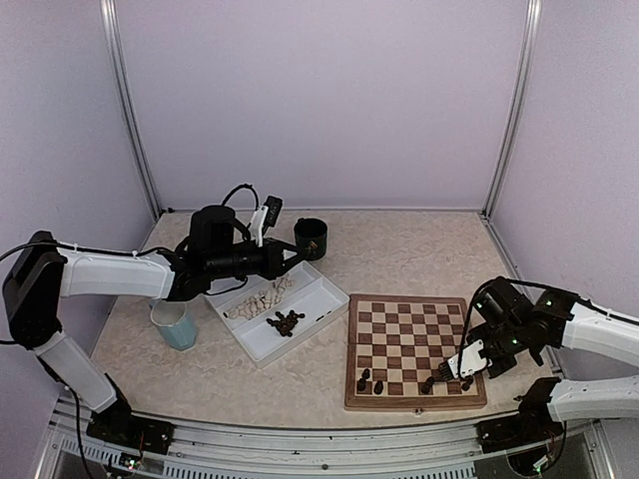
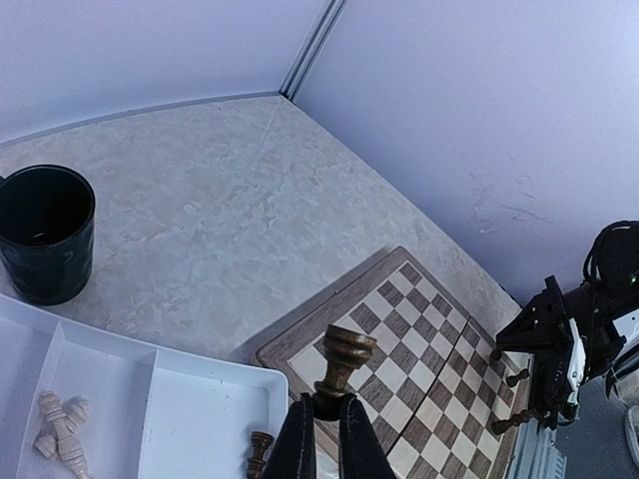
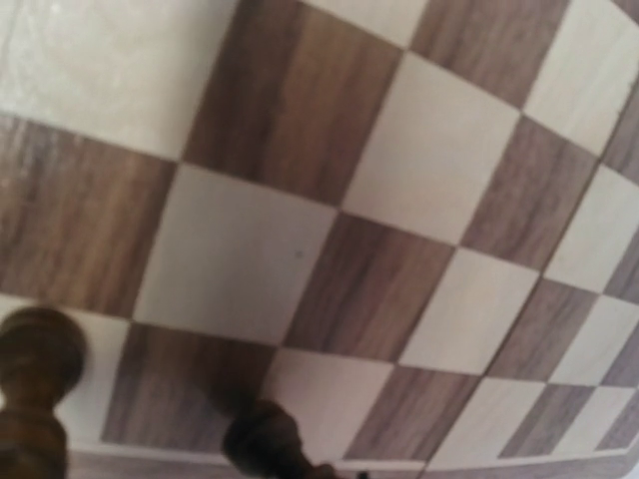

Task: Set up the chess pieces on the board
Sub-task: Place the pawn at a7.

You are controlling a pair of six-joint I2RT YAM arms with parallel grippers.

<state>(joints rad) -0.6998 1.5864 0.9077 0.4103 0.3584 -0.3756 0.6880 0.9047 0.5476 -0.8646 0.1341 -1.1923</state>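
chess pieces [image 1: 286, 321] lie in the tray [image 1: 321, 280] left of the board [image 1: 414, 334]; five dark ones stand on its near rows. left gripper [image 2: 326, 407] clamps a dark piece [image 2: 345, 354] above the tray; right gripper [image 1: 461, 367], pinched together, hovers over the board's near right.

Your left gripper [image 2: 324, 411] pinched a dark piece [image 2: 345, 357] (arm stretched level); your right gripper [image 1: 457, 369] hung low, jaws closed.
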